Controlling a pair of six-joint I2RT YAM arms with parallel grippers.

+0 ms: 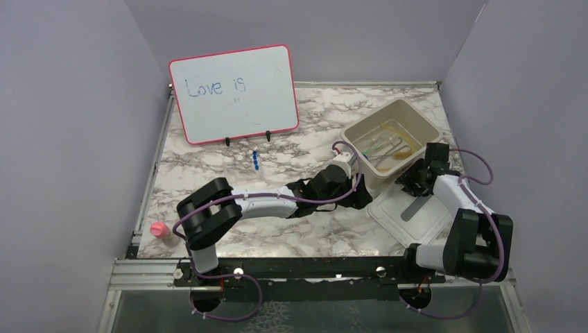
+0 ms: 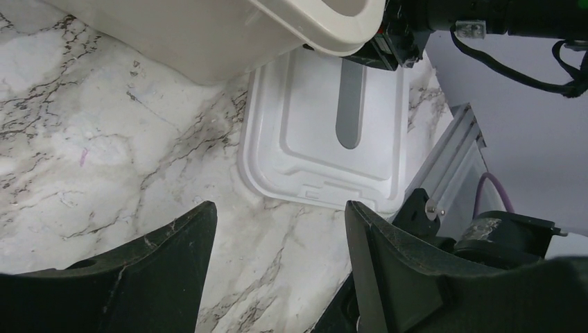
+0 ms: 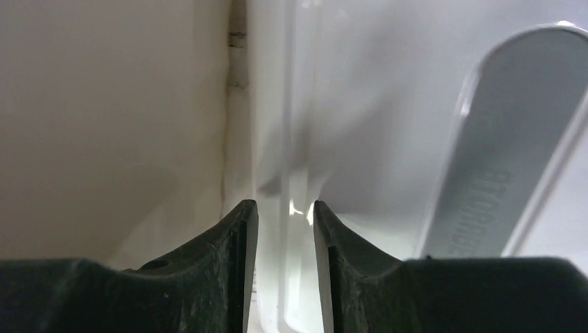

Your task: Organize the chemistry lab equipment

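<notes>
Clear tubes [image 1: 380,147], an amber hose [image 1: 403,154] and a green-tipped stick [image 1: 373,148] lie inside the beige tub [image 1: 360,129]. A small blue piece [image 1: 255,161] lies on the marble in front of the whiteboard. My left gripper [image 1: 362,198] is open and empty, low over the marble [image 2: 277,208] beside the tub's near-left wall. My right gripper [image 1: 414,184] is at the far edge of the white lid [image 1: 433,216]. Its jaws [image 3: 284,205] stand a narrow gap apart, astride the lid's rim, with nothing clearly clamped. The wire tongs are inside the tub.
The pink-framed whiteboard [image 1: 236,94] stands at the back left. A small pink object [image 1: 159,230] sits at the table's left edge. The lid [image 2: 305,125] has a grey strip [image 2: 350,104] and lies against the tub's wall [image 2: 208,35], which fills the left of the right wrist view [image 3: 104,104].
</notes>
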